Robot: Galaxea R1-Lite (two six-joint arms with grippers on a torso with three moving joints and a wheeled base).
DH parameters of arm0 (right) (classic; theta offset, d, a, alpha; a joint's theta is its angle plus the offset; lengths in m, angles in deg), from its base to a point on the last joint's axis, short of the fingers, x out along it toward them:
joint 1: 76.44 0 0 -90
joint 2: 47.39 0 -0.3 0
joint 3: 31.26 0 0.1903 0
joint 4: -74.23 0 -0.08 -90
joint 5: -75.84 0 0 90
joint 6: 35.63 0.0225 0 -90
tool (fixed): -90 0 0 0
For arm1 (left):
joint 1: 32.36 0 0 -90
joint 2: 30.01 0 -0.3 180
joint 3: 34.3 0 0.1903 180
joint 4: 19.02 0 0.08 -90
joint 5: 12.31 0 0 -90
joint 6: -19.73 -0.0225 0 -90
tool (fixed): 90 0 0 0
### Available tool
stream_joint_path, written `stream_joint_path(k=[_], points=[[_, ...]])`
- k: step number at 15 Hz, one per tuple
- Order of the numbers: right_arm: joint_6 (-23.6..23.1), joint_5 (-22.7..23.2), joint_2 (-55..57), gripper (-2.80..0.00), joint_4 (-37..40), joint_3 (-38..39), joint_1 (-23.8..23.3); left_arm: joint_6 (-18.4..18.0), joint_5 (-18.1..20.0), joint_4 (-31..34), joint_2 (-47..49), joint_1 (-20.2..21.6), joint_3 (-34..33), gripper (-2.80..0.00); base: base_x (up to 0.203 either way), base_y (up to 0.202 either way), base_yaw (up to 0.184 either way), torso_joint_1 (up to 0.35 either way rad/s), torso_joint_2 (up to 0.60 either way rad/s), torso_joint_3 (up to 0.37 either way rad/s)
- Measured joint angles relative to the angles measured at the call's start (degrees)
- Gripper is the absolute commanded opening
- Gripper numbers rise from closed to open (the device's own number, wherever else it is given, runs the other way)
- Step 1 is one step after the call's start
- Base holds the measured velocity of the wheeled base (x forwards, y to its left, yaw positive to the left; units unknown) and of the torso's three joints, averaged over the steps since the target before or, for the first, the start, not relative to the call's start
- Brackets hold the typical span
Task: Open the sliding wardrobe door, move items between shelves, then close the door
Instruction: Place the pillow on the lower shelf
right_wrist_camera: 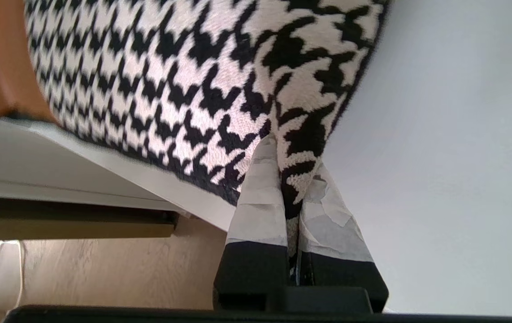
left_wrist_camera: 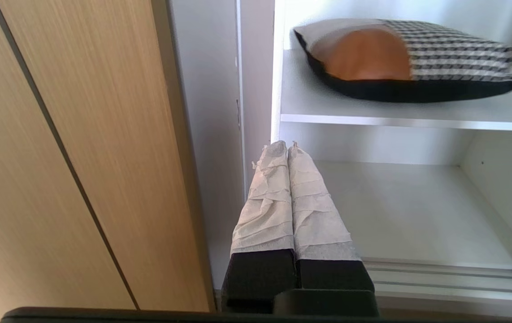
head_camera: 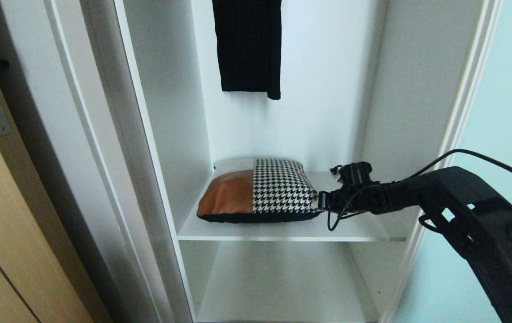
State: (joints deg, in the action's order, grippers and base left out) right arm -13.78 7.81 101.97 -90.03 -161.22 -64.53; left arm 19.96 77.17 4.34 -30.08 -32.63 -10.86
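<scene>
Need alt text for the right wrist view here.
The right gripper, its fingers wrapped in pale tape, is shut on a corner of the houndstooth-and-tan pillow, which lies on a white shelf.

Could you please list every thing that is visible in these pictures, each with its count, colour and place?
pillow: one, tan-brown, black-and-white houndstooth and dark underside, lying on the upper shelf.
upper shelf: one, white, across the wardrobe interior.
lower shelf: one, white, below the upper shelf.
hanging garment: one, black, at the back of the wardrobe above the pillow.
wall: one, pale aqua, to the right of the opening.
wooden door: one, light wood, to the left of the wardrobe.
right hand: one, black with white-wrapped fingers, shut on the pillow's houndstooth corner at its right end.
left hand: one, black with white-wrapped fingers, shut and holding nothing, low beside the wooden door, pointing toward the lower shelf.
</scene>
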Motion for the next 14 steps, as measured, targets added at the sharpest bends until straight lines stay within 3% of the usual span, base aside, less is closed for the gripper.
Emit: stream_joint_path(k=[7,14], points=[[0.1,-1.0,-11.1,-2.80,-1.0,14.3,-8.8,-1.0,0.0,0.0,0.0,0.0,0.0,-2.80,0.000,0.000,0.000,0.000,0.00,0.000],[0.2,-1.1,-15.4,-2.80,-10.0,26.0,-13.2,-0.2,0.1,0.0,0.0,0.0,0.0,-2.80,0.000,0.000,0.000,0.000,0.00,0.000]])
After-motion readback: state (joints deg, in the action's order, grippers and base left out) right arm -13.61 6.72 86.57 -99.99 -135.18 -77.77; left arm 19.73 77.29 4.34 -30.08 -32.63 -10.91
